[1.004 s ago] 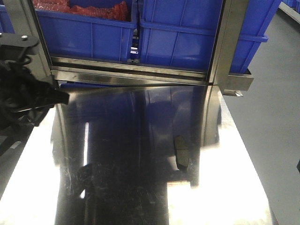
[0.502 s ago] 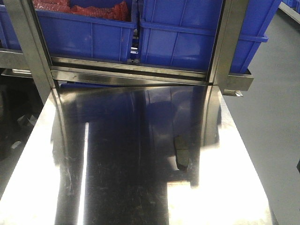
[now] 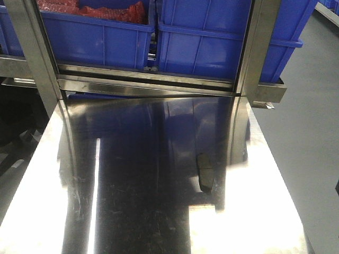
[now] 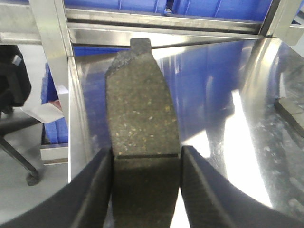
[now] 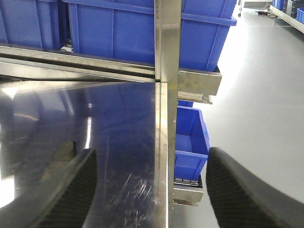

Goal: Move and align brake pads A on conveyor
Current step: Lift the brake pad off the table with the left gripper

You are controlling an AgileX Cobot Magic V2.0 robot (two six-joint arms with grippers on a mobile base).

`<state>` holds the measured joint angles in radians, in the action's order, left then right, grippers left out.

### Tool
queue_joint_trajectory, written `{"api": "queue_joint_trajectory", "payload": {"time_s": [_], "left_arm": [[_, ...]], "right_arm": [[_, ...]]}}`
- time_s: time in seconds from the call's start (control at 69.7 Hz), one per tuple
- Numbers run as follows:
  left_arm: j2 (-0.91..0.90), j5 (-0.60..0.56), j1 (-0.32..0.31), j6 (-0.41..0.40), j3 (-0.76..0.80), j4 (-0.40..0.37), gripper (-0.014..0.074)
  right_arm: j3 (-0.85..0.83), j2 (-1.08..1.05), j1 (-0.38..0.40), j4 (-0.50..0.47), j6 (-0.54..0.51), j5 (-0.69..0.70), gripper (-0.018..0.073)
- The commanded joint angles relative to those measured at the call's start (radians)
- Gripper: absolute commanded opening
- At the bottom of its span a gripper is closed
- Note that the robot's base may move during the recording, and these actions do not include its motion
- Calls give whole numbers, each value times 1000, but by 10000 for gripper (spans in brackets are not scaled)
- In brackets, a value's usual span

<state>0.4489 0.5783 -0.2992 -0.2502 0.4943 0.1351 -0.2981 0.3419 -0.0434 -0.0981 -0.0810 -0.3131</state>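
Left gripper point(image 4: 146, 159) clamped one brake pad point(image 4: 140, 109) over the steel tabletop point(image 3: 148, 159); another pad point(image 3: 204, 172) lay there unfetched; right gripper point(image 5: 152, 164) gaped empty.

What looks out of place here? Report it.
A loose pad lies alone on the steel table; no conveyor is in view. The left pincer grips a second pad. Nothing looks spilled or damaged.
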Motion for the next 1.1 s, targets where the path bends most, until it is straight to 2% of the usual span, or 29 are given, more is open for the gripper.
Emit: {"api": "queue_joint_trajectory", "payload": {"time_s": [0.0,1.09], "left_arm": [[-5,-92,-3,-6,18,-24,9],[-7,-92,-3,-6,15,-34,9]], "right_arm": [[-28,9,1,2,-7,71,469],[-28,9,1,2,-7,71,469]]}}
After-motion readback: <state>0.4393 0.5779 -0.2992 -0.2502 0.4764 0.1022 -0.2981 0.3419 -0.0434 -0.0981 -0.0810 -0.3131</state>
